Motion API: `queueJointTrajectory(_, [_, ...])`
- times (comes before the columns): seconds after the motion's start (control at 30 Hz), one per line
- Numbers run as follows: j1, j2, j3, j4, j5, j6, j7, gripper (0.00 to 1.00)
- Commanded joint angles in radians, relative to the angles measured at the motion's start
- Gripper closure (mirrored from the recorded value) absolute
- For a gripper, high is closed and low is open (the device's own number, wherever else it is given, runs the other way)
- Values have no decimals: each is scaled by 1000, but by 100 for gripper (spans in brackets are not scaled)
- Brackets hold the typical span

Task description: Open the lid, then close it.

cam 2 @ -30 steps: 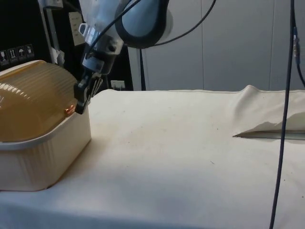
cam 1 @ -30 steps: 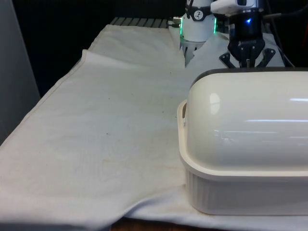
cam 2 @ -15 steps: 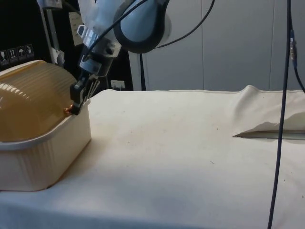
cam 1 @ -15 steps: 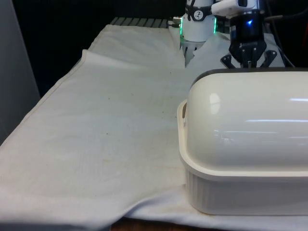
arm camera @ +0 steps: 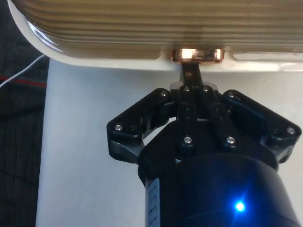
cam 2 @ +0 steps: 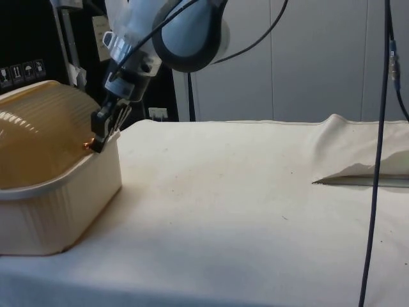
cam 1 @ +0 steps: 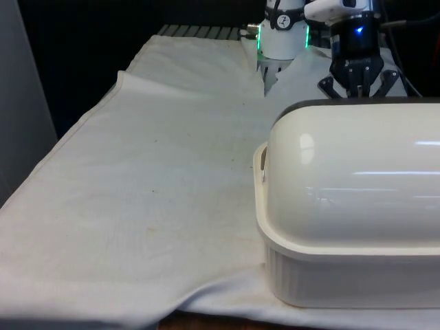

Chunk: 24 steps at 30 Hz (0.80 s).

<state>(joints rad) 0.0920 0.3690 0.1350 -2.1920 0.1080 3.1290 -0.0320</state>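
In the side view, the bread box [cam 2: 57, 192] sits at about nine o'clock on the white tablecloth [cam 2: 255, 211], its ribbed cream base [cam 2: 64, 211] carrying a rounded, amber-tinted roll lid [cam 2: 38, 137] that lies shut down to the base rim. At the lid's lower edge, on the end facing the open table, a small copper handle [cam 2: 87, 146] glints, and the black gripper [cam 2: 99, 137] slants down from about one o'clock to meet it, fingers drawn together with the tips at the handle. Further along, the cloth lies flat through the middle of the table and rises in a fold [cam 2: 358, 144] at about three o'clock, with a dark cable [cam 2: 377, 160] hanging in front of it. In the front view the cloth [cam 1: 158, 179] spreads from nine o'clock to the centre, and the bread box [cam 1: 350, 206] takes up the four o'clock part with its glossy cream lid [cam 1: 357, 172] closed over the ribbed base [cam 1: 344, 278]; the gripper [cam 1: 357, 86] stands just behind the lid's top edge at about one o'clock. In the wrist view the ribbed lid [arm camera: 156, 23] runs across above the rim, the copper handle [arm camera: 196, 55] sits at twelve o'clock, and the gripper [arm camera: 191, 75] has its jaws closed on nothing below the handle, the narrow tip reaching right up against it.
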Motion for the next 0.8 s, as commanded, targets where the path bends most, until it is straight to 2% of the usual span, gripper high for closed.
queueJointTrajectory(0.0, [-6,2,14,2,8,16,0,100])
queueJointTrajectory(0.17, [-9,-7,18,3,9,31,1,100])
queueJointTrajectory(0.2, [0,-5,0,2,0,23,1,100])
queueJointTrajectory(0.23, [-9,-10,19,3,9,37,2,100])
queueJointTrajectory(0.33, [-9,-15,19,3,9,44,3,100])
queueJointTrajectory(0.37, [0,-12,1,2,0,33,2,100])
queueJointTrajectory(0.4, [-9,-20,19,3,9,47,3,100])
queueJointTrajectory(0.63, [-7,-36,16,3,7,59,4,100])
queueJointTrajectory(0.67, [0,-35,1,2,0,47,3,100])
queueJointTrajectory(0.7, [-6,-38,15,3,7,62,5,100])
queueJointTrajectory(0.77, [-6,-44,14,3,6,69,5,100])
